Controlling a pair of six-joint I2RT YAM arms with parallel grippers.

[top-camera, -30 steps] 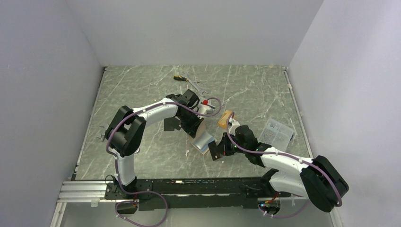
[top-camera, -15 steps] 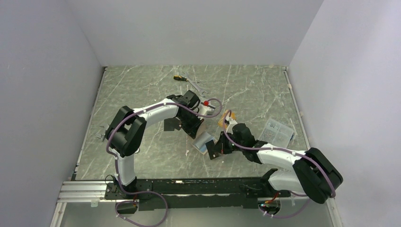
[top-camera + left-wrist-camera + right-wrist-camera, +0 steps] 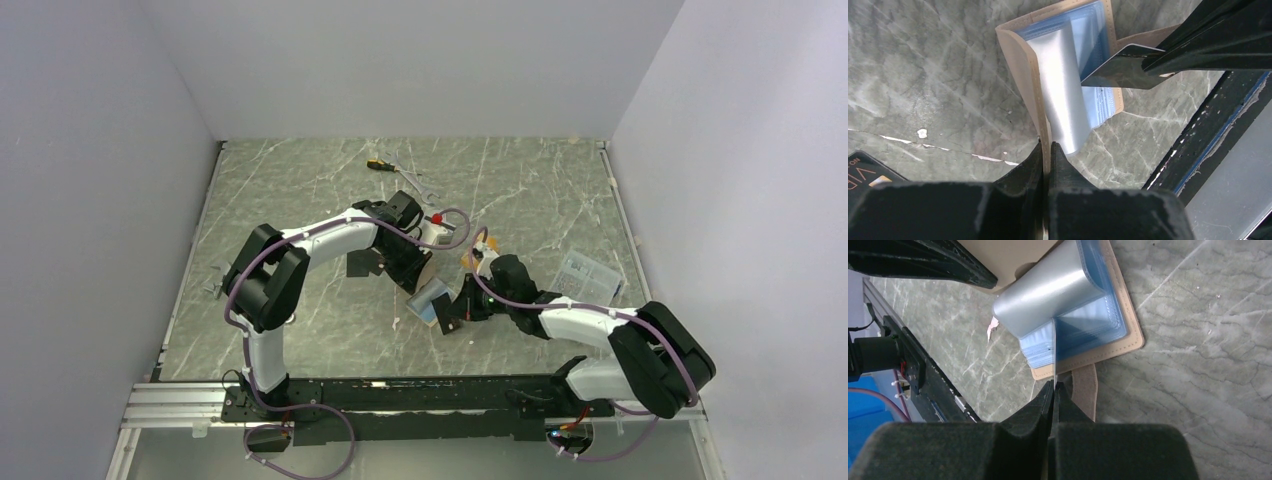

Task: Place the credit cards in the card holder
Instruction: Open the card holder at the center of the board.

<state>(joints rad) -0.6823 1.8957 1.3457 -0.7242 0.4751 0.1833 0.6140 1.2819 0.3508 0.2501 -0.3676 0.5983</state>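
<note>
The tan card holder (image 3: 1020, 65) lies open on the marble table, its blue plastic sleeves (image 3: 1088, 322) fanned up. My left gripper (image 3: 1047, 147) is shut on the raised tan flap and holds it upright. The right gripper (image 3: 1053, 385) is shut on a thin dark grey credit card (image 3: 1120, 70), seen edge-on in its own view. The card's front edge rests among the sleeves. A black card (image 3: 863, 167) lies on the table by the left wrist. An orange card (image 3: 470, 259) shows behind the right arm.
The holder's snap tab (image 3: 1085, 390) lies flat just right of the right fingers. A clear plastic box (image 3: 588, 280) sits at the right. A screwdriver (image 3: 380, 165) and a wrench (image 3: 418, 187) lie toward the back.
The right gripper has moved left with its card, up to the open card holder. The left gripper still holds the flap in the same place.
</note>
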